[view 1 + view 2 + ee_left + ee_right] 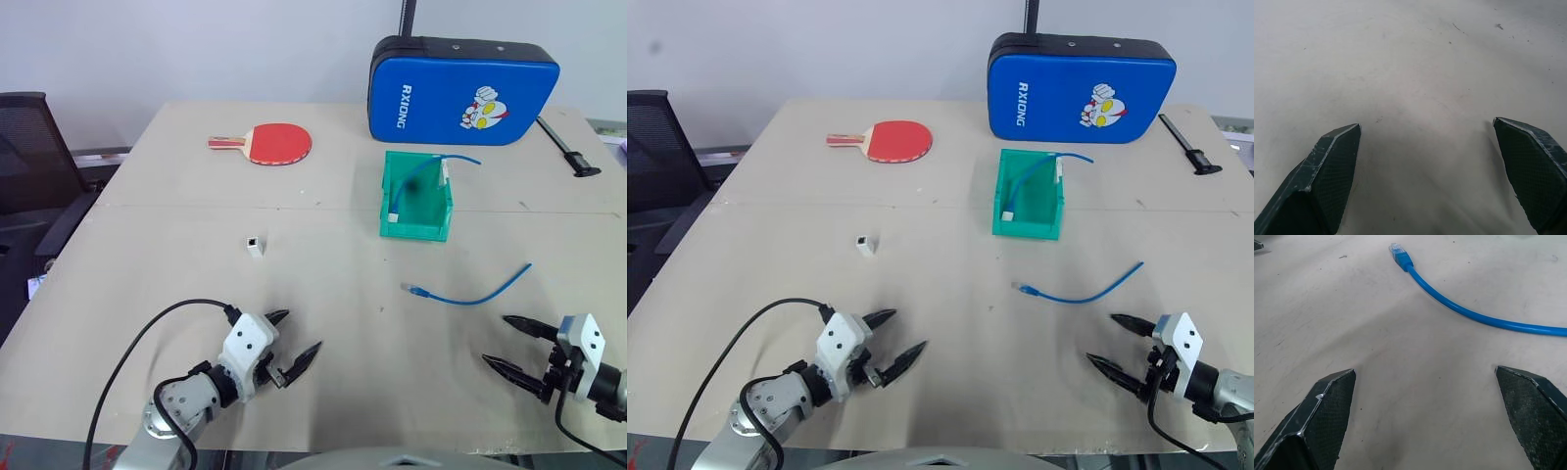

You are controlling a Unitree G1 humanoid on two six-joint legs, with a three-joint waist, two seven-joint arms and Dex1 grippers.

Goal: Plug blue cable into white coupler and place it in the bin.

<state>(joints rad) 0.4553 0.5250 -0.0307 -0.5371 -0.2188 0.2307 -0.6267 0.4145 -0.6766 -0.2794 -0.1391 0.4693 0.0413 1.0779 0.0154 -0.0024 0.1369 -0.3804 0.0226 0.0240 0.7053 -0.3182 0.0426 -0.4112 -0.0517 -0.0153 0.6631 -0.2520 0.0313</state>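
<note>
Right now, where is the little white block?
The white coupler sits alone on the table, left of the green bin, beyond the left gripper.

Left gripper (292, 343): jaws spread wide, low over bare table (176, 255); open board ahead of the fingertips. Coupler (255, 246) stands alone farther ahead, free on every side. Paddle (265, 143) lies well beyond it, near the far edge.

Right gripper (511, 345): jaws spread wide over bare board. Cable (468, 291) lies loose just ahead, plug end toward the left gripper, nothing beside or over it.

Bin (417, 223): beyond the cable, top open, already holding another blue cord that arcs over its far wall. Blue case (460, 90) stands upright close behind the bin, blocking approach from the far side.
</note>
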